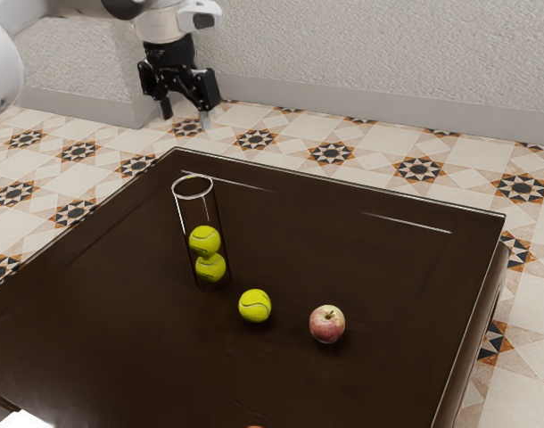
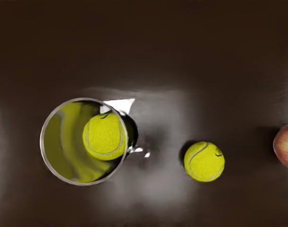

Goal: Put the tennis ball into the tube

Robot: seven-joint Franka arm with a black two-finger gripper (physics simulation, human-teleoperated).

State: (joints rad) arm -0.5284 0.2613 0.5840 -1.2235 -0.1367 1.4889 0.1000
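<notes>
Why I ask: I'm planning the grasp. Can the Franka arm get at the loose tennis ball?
Probably yes: the gripper looks open, and the loose ball lies clear of the tube and the apple, with nothing on top.

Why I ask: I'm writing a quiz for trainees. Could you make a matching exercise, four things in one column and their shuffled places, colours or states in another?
Column one:
1. Loose tennis ball
2. Tube
3. Apple
4. End effector

Column two:
A. Mostly reddish
B. Open, holding nothing
C. Transparent, standing upright
D. Between the tube and the apple

Right pairs: 1-D, 2-C, 3-A, 4-B
</notes>
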